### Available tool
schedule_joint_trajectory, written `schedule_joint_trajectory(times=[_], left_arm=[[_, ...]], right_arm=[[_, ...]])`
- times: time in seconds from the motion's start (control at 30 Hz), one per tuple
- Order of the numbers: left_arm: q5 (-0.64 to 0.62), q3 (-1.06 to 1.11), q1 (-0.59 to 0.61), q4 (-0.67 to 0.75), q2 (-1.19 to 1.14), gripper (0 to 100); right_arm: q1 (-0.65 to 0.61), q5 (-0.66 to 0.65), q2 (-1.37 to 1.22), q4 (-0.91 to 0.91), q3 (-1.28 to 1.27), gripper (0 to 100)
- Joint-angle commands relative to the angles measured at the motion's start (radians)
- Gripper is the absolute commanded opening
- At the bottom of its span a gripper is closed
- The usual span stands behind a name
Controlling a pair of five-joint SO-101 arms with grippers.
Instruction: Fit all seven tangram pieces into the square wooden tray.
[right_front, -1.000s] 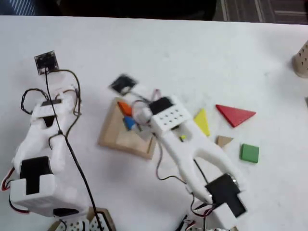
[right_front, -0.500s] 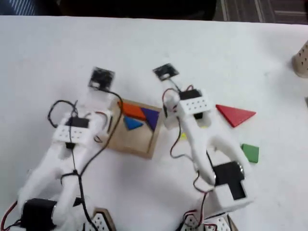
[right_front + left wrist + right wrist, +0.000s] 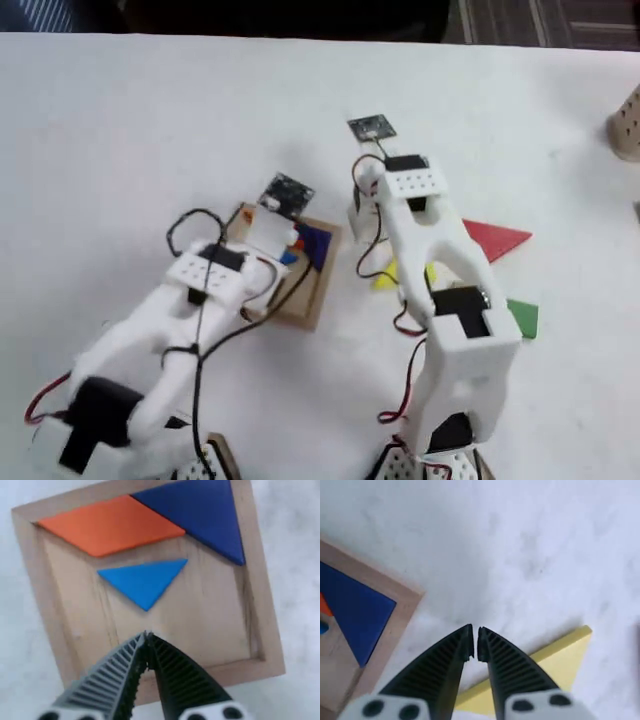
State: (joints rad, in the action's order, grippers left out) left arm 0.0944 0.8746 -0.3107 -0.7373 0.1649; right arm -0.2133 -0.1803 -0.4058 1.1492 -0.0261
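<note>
Left arm swung in from desk's side. Left claw (image 3: 147, 639) pinched together, empty, now above tray (image 3: 260, 595). Light blue triangle (image 3: 142, 580) just ahead of tips; orange parallelogram (image 3: 110, 525) and dark blue triangle (image 3: 205, 510) beyond. Right claw (image 3: 475, 642) has left tray, nearly closed, empty, tips over bare table just short of yellow triangle (image 3: 555, 652), probably the next piece. No readable writing.
</note>
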Motion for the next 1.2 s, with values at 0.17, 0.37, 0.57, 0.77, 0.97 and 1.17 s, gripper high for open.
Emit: schedule_joint_trajectory(times=[0.17, 0.37, 0.57, 0.77, 0.97, 1.17], left_arm=[[-0.015, -0.087, -0.082, 0.081, -0.082, 2], [-0.098, -0.135, -0.074, 0.091, -0.136, 2], [-0.149, -0.149, -0.074, 0.206, -0.171, 2], [-0.149, -0.147, -0.073, 0.25, -0.166, 2], [-0.149, -0.126, -0.073, 0.241, -0.111, 2], [-0.143, -0.008, -0.065, 0.242, 0.07, 2]], right_arm=[[0.065, 0.012, -0.039, 0.047, 0.141, 1.8], [0.067, 0.012, -0.087, 0.084, 0.196, 1.8], [0.068, 0.014, -0.105, 0.084, 0.207, 1.8], [0.07, 0.014, -0.105, 0.084, 0.207, 1.8], [0.07, 0.014, -0.105, 0.082, 0.207, 1.8], [0.071, 0.014, -0.105, 0.084, 0.207, 1.8]])
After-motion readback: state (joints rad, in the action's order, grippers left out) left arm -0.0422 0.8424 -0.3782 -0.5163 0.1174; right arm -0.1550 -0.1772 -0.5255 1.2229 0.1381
